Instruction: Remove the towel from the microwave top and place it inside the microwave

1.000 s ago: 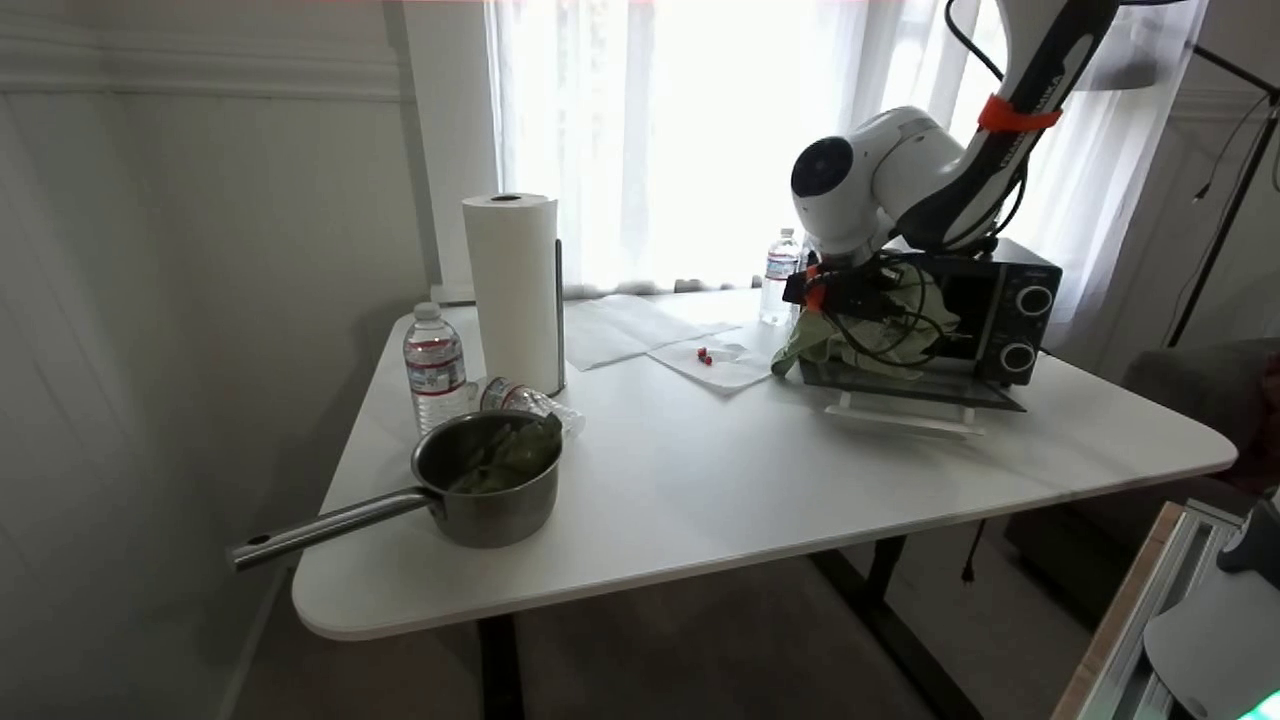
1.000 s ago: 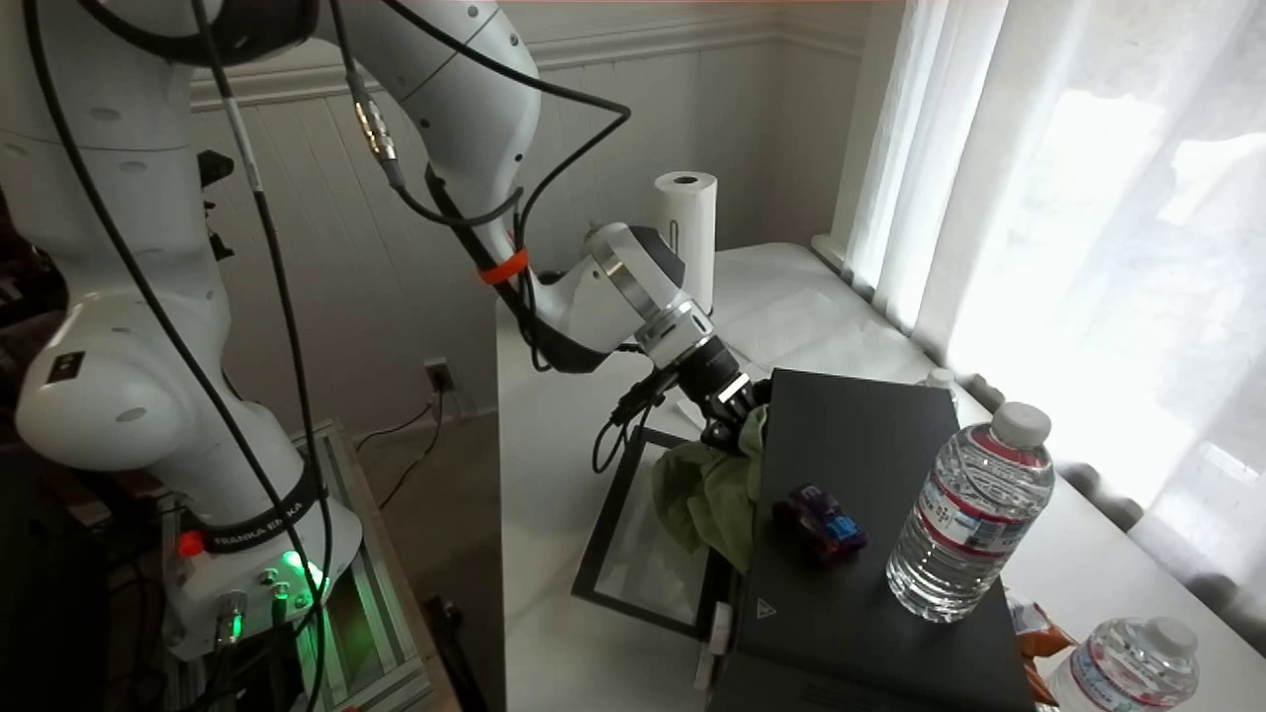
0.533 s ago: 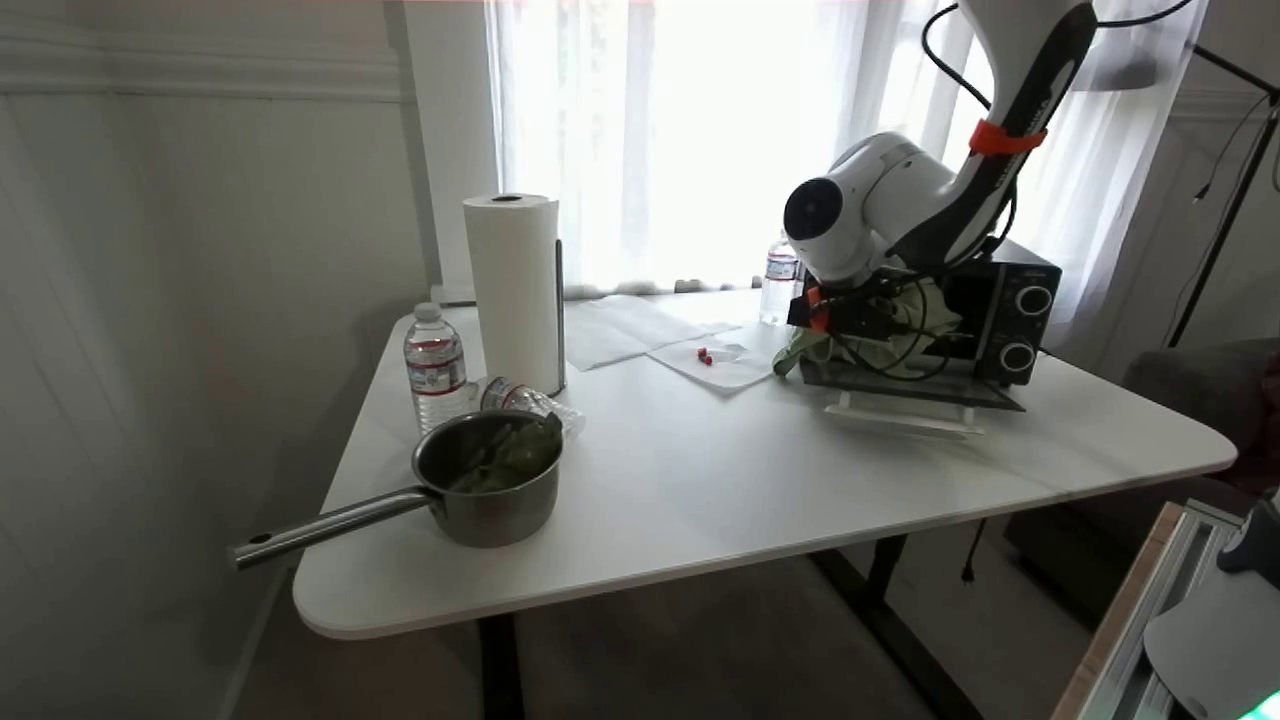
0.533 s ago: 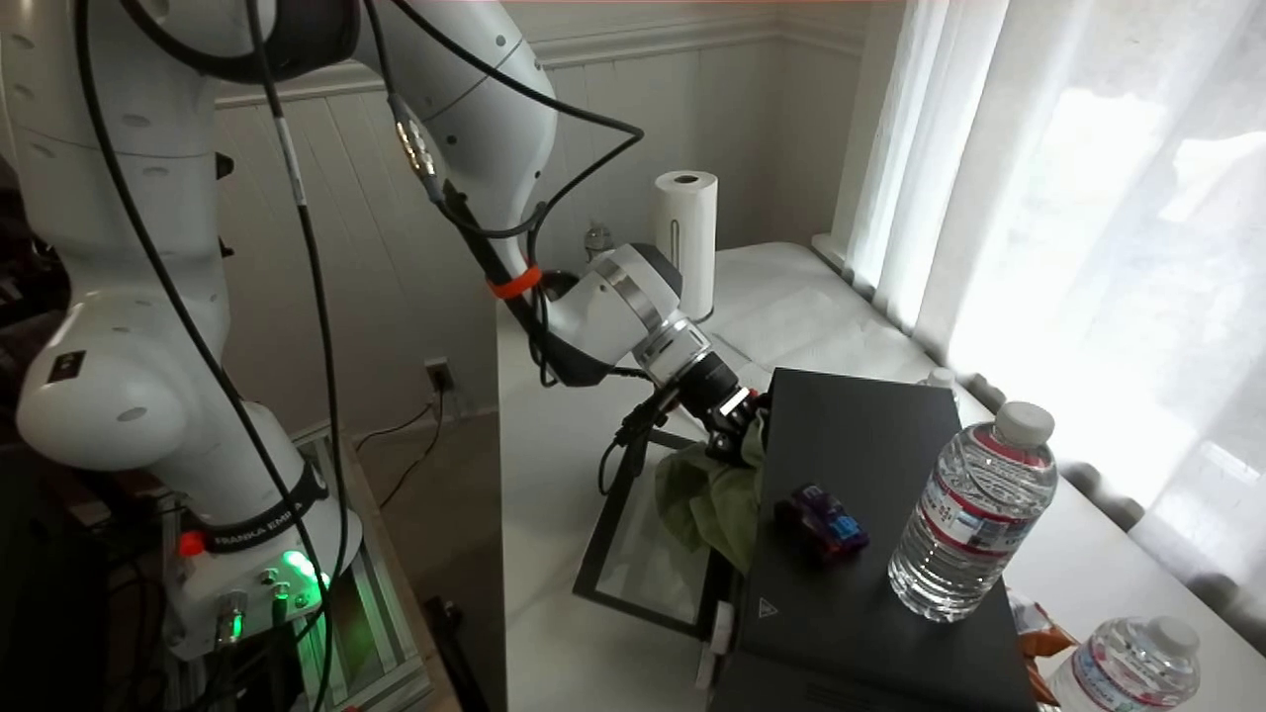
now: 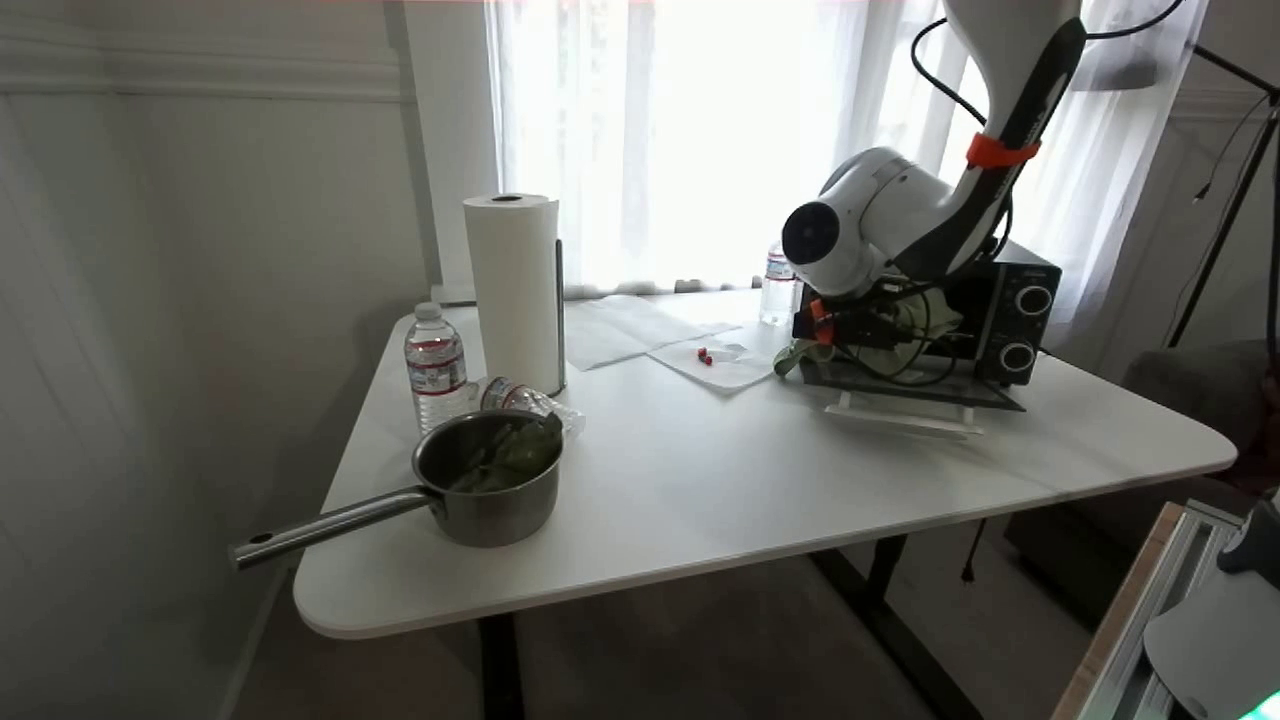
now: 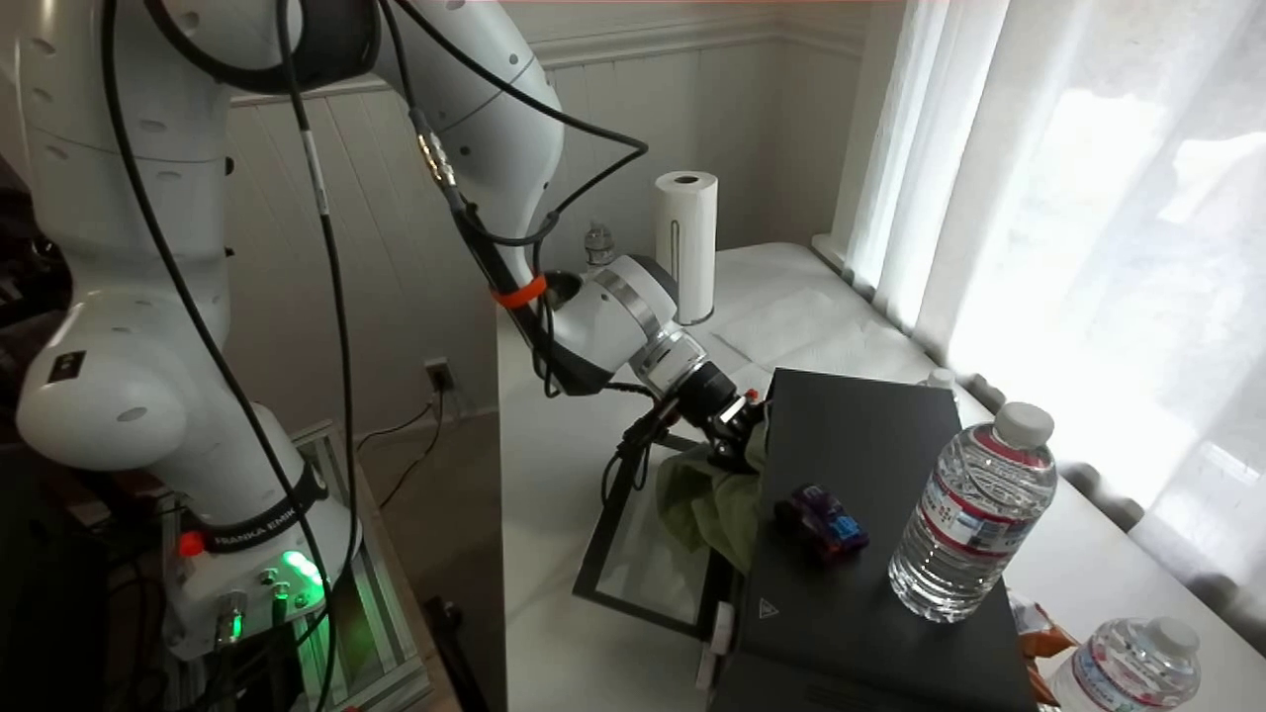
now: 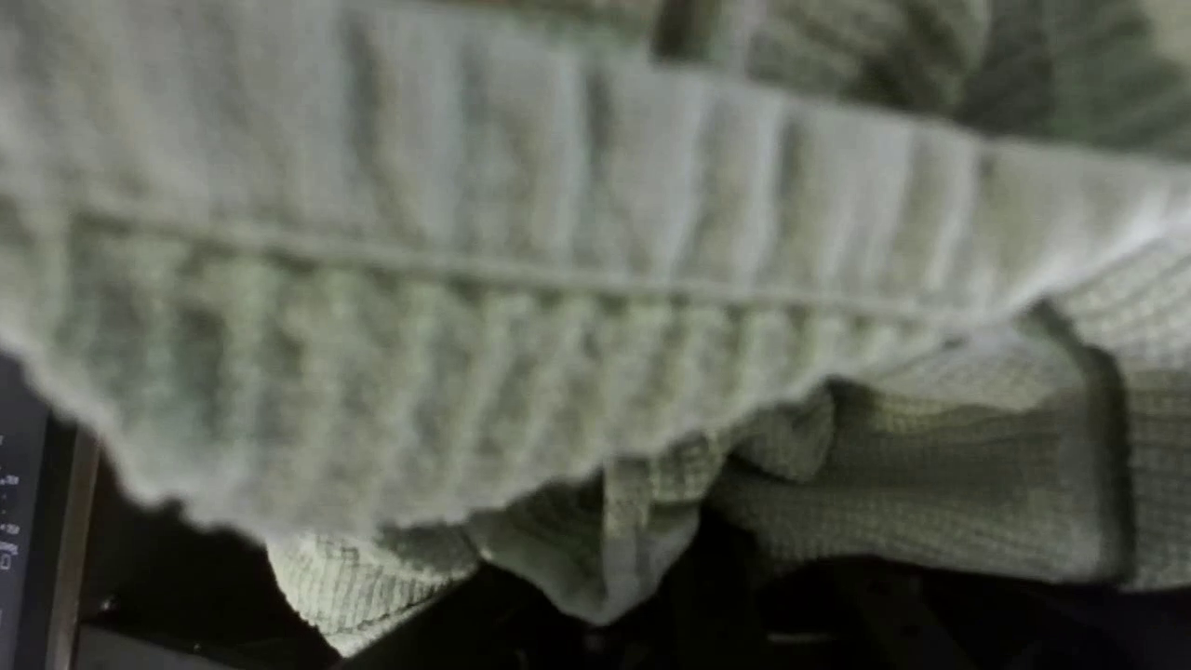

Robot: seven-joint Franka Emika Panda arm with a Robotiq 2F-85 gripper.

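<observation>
White desk [image 5: 700,480] under everything. Black microwave [image 6: 841,608] on it, door [image 6: 633,578] folded down open, so the way in is there. Green towel [image 6: 707,499] is off the top, bunched at the microwave's mouth with part lying over the open door; how much sits inside, can't tell. My read: removal done, insertion partway; left to do is tucking in the loose folds, the main obstacle since they spill onto the door, then letting go and backing out. Saucepan [image 5: 497,515] holding something green and paper towel roll [image 5: 512,295] are both well apart from the microwave, no bother. Water bottle [image 6: 969,524] upright on the microwave; doesn't block the front, but a hard bump could topple it. Hand [image 6: 737,435] is at the opening against the towel, fingers hidden; wrist view is mostly blurry cloth, so can't tell whether it's gripping or released. Black cabling [image 6: 643,435] beside the hand might catch on cloth. Purple toy car [image 6: 826,519] lies on top near the bottle, out of the way.
</observation>
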